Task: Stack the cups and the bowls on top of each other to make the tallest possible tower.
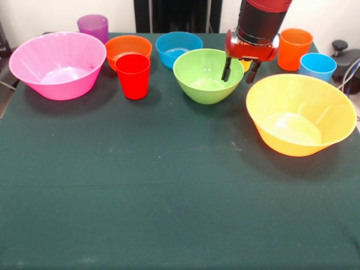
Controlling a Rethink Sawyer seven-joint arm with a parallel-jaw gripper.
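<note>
My gripper hangs open over the right rim of the lime green bowl, one finger inside the rim and one outside. The yellow cup is mostly hidden behind the gripper. The large yellow-orange bowl stands at the right. The large pink bowl stands at the far left. The red cup stands in front of the small orange bowl. The small blue bowl is behind the green bowl. The purple cup, orange cup and light blue cup stand at the back. Nothing is stacked.
All things stand on a dark green tablecloth. The table's right edge runs close by the yellow-orange bowl. A black knob-like object sits off the table at the back right.
</note>
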